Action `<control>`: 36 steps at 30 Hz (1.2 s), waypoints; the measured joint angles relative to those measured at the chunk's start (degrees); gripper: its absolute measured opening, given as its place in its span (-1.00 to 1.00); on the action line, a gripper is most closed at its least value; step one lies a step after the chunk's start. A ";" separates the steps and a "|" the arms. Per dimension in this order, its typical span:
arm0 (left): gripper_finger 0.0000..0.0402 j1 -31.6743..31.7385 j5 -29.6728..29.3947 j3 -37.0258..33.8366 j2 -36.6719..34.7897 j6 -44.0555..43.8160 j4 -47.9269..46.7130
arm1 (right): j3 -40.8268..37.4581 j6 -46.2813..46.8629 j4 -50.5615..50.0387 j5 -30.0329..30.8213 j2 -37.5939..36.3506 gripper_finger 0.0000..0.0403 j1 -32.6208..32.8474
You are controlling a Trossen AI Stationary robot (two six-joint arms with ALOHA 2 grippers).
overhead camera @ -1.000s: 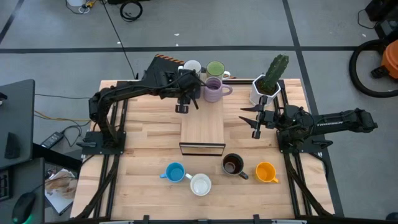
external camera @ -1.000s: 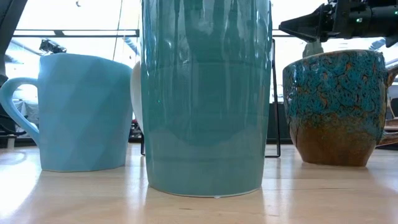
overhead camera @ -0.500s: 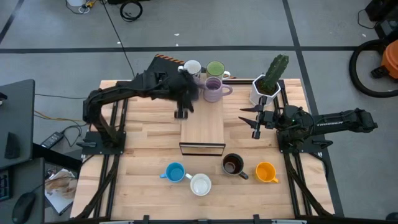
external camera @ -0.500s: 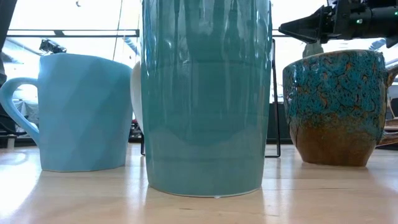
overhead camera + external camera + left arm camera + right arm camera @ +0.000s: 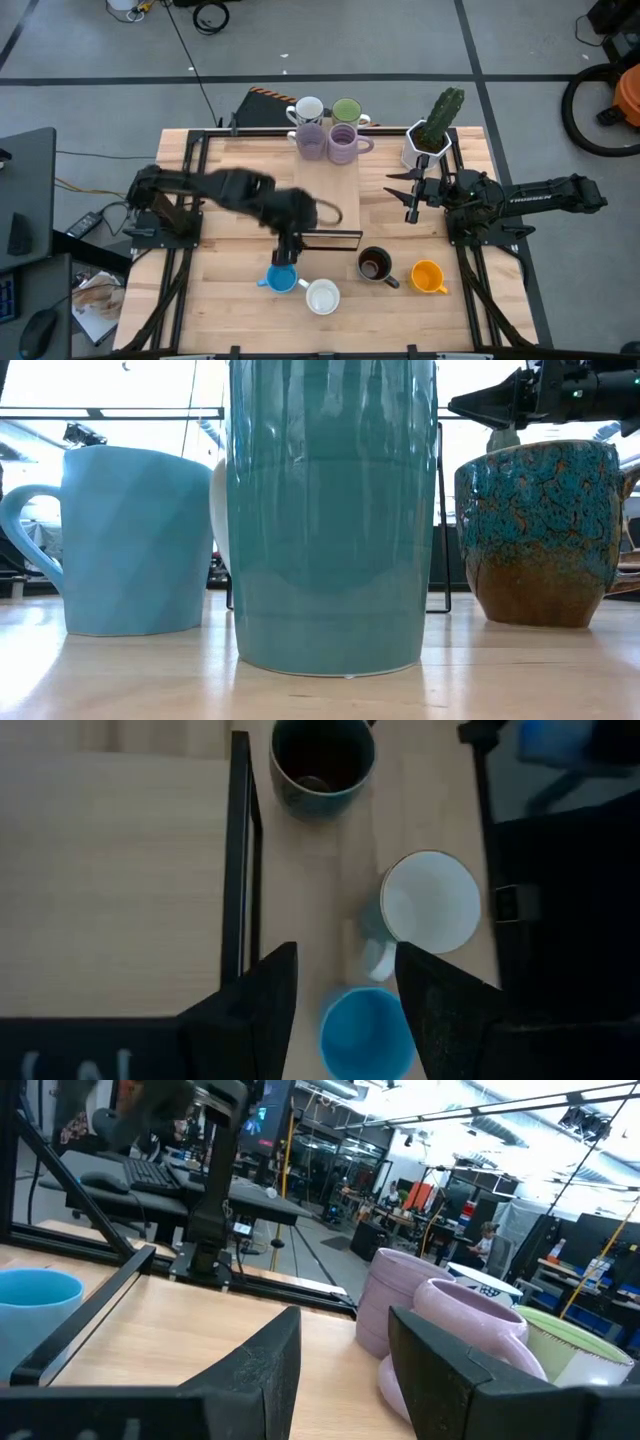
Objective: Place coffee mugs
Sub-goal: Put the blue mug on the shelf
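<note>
Blue mug (image 5: 281, 278): upright at the near edge of the counter (image 5: 230, 290), mouth open upward, directly under the left gripper (image 5: 287, 255); handle not clearly made out.
White mug (image 5: 322, 296): just beside the blue one, seemingly touching or nearly so.
Dark brown mug (image 5: 374, 265): farther along the same near row, next to the orange mug (image 5: 428, 276).
Placed group: second white mug (image 5: 308, 108), green mug (image 5: 347, 110) and two lilac mugs (image 5: 343, 144) clustered at the far edge, on the far end of the wooden platform (image 5: 335, 195) with its black frame.
Cactus pot (image 5: 426, 140): white, at the far right corner, not part of the job.
Left gripper jaws: spread, holding nothing, straddling the blue mug's rim as seen from the wrist.
Left arm pose: stretched from its base across the counter, wrist bent to point down at a slant, blurred with motion.
Right gripper (image 5: 411, 190): parked near the cactus pot, level above the counter, jaws parted and empty.
Likely step: descent onto the blue mug for a rim or wall grasp.
Risk, neighbour: white mug so close that a jaw coming down outside the blue rim could strike or shove it.
Risk, grip: slightly off-centre descent could land a jaw on the rim and tip the mug.
Risk, carry: platform frame standing between the mug and the far group, liable to be clipped by a low lift.
</note>
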 joint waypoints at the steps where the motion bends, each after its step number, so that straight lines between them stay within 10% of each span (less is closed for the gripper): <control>1: -0.13 -1.85 -2.32 -0.26 0.02 -0.64 0.25 | 0.00 0.22 0.01 -0.02 0.01 -0.22 0.00; 6: -0.13 -9.71 -11.53 -5.59 0.04 -11.97 0.46 | 0.00 0.76 0.76 -0.01 0.01 -0.22 0.00; 16: -0.13 -18.93 -7.99 -23.45 0.08 -33.14 6.87 | 0.00 -0.97 4.40 0.00 -0.01 -0.22 0.00; 36: -0.13 -21.18 -11.19 -30.42 5.61 -33.08 23.08 | 0.02 -4.42 6.18 -0.42 0.28 -0.22 0.00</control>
